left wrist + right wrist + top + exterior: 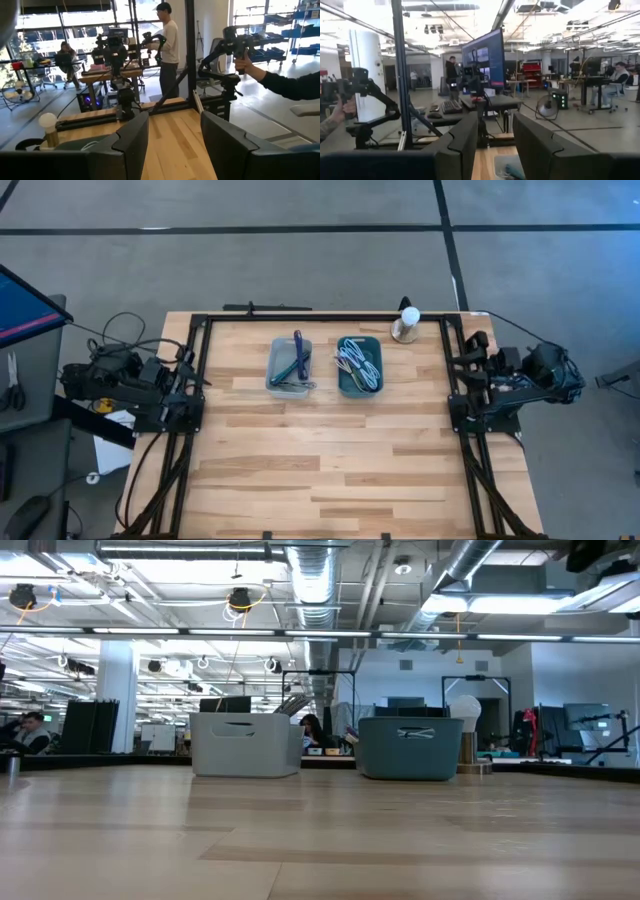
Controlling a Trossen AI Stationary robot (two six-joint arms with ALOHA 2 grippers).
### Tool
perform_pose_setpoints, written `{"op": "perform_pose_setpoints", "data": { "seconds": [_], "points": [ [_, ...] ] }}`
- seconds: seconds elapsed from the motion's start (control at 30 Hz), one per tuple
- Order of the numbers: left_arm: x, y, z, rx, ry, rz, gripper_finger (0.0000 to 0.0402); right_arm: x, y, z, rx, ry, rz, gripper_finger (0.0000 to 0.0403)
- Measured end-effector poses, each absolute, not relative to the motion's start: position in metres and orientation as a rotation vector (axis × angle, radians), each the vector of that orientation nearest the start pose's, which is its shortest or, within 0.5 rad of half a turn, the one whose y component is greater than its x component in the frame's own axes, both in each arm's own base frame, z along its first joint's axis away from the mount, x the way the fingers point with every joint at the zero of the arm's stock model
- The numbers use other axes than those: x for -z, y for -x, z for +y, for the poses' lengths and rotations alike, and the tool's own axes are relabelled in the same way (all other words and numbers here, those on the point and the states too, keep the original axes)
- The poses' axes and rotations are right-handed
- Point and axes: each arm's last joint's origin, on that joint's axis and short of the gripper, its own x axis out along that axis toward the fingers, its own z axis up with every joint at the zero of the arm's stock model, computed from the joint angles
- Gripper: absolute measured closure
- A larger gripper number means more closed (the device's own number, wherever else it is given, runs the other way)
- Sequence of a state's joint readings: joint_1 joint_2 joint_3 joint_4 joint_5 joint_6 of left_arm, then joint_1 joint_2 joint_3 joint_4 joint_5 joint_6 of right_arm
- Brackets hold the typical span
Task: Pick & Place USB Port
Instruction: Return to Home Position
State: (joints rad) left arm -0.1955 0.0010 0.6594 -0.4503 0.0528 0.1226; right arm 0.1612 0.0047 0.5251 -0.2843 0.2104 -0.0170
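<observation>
Two bins stand side by side on the far half of the table. The grey bin [290, 366] holds blue and dark cables; the teal bin [360, 366] holds white and light cables. In the low view the grey bin [245, 744] is left of the teal bin [410, 747]. My left gripper [174, 145] waits open at the table's left edge, my right gripper [495, 145] open at the right edge. Neither is near the bins. No single USB part can be told apart from the cables.
A small lamp with a white bulb [407, 323] stands on a round base at the far edge, right of the teal bin. A black frame [200, 380] runs around the table. The near half of the wooden top [330, 470] is bare. People stand beyond the table.
</observation>
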Motion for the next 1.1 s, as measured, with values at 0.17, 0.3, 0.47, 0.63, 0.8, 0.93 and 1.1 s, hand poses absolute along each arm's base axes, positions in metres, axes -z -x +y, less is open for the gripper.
{"op": "perform_pose_setpoints", "data": {
  "seconds": [0.17, 0.3, 0.47, 0.63, 0.8, 0.93, 1.1],
  "points": [
    [-0.315, -0.012, -0.004, 0.236, -0.109, -0.194, 0.022, -0.295, -0.037, 0.0, 0.051, -0.025, -0.213, 0.0285],
    [-0.303, -0.022, -0.006, 0.238, -0.112, -0.164, 0.022, -0.284, -0.044, 0.0, 0.071, -0.043, -0.181, 0.0285],
    [-0.291, -0.035, -0.009, 0.237, -0.113, -0.177, 0.022, -0.274, -0.052, 0.001, 0.074, -0.059, -0.17, 0.0285],
    [-0.275, -0.049, -0.011, 0.237, -0.114, -0.178, 0.022, -0.263, -0.058, 0.003, 0.074, -0.058, -0.154, 0.0285],
    [-0.251, -0.064, -0.014, 0.237, -0.116, -0.165, 0.022, -0.253, -0.065, 0.004, 0.074, -0.054, -0.157, 0.0285],
    [-0.231, -0.076, -0.016, 0.224, -0.131, -0.172, 0.022, -0.244, -0.07, 0.005, 0.074, -0.048, -0.146, 0.0285],
    [-0.208, -0.086, -0.016, 0.147, -0.126, -0.18, 0.022, -0.23, -0.077, 0.006, 0.074, -0.043, -0.136, 0.0285]
  ]
}}
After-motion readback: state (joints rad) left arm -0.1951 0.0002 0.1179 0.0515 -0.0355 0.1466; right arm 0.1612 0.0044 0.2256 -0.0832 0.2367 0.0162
